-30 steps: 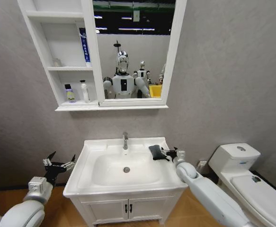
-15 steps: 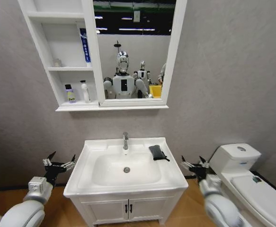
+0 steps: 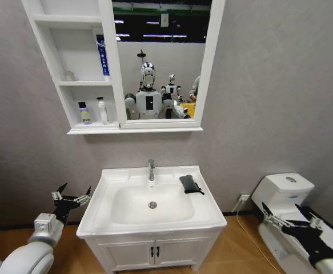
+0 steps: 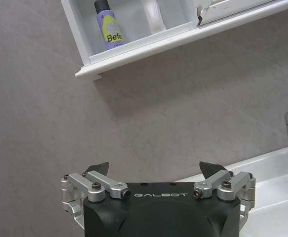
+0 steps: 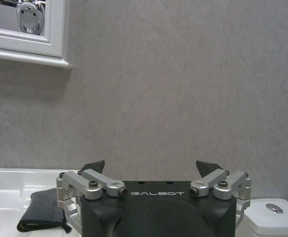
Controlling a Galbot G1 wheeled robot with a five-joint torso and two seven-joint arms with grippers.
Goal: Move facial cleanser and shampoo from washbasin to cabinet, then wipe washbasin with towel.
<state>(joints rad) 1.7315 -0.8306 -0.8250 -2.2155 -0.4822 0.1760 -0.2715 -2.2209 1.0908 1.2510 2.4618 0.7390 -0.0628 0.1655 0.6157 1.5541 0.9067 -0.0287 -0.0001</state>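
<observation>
On washbasin (image 3: 112,174) rim: towel (image 3: 190,184), right of tap (image 3: 151,169).
Left gripper (image 3: 71,197): released, beside washbasin.
Right gripper (image 3: 286,220): released, over toilet (image 3: 283,191).
Cabinet (image 3: 63,85): two bottles (image 3: 85,113), bottom shelf.

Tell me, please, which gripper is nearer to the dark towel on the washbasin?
Roughly equal, perhaps the right. The right gripper hangs open in front of the toilet, beyond the towel. The left gripper hangs open off the washbasin's opposite side.

Even, bright indoor light, soft shadow under the cabinet (image 3: 120,128), wide-angle bending at edges.
</observation>
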